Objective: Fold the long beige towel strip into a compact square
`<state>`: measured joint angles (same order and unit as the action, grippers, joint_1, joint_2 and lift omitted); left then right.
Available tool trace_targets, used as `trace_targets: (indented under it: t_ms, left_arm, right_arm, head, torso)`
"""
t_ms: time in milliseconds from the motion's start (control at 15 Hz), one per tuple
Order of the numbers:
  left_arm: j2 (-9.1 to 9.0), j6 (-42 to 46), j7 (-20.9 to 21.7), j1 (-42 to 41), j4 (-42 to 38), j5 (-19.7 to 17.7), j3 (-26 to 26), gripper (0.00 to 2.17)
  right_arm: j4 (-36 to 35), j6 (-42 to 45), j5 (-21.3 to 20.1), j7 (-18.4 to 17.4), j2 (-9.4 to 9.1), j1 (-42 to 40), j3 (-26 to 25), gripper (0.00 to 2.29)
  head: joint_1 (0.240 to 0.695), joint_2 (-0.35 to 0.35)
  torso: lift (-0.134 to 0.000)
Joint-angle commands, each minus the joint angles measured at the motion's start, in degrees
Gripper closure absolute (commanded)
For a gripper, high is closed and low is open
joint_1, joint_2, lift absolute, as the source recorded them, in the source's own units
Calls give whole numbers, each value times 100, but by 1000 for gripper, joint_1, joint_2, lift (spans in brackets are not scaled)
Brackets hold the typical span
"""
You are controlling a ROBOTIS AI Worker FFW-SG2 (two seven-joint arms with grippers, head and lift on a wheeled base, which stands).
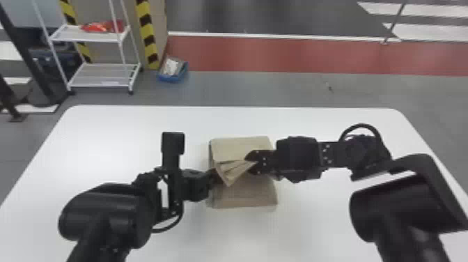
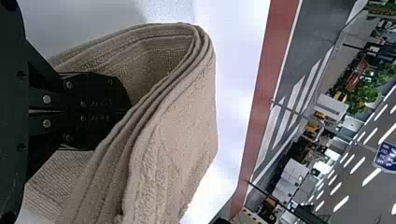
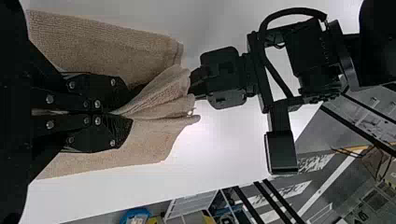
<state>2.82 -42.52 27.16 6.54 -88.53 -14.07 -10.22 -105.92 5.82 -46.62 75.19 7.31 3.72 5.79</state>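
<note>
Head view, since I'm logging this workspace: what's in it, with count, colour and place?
towel: one, beige, partly folded, mid-table
table: one, white, before the robot
rack: one, white, beyond table's left
red items: count unclear, rack's upper shelf
bin: one, blue, right of rack
striped strips: two, yellow-black, behind rack
floor band: one, red, beyond table
white stripes: several, upper right
left gripper: one, black, towel's left side
right gripper: one, black, towel's right side
arms: two, black, left and right
</note>
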Motion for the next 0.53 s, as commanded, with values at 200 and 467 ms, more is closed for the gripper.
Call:
trace_targets:
  t_ms: [200,467]
  left_arm:
    - [-1,-156,9,-162,-253,-34,90,1922]
    - [51,-560,53,-434,-930,-201,380,1922]
  right_arm:
    - [-34,37,66,4,25,93,-192,2007]
    - [27,37,153,4,25,216,-263,2007]
  head:
    - [695,-59]
    - [695,-62]
  torso:
    - [-124]
    - [-124]
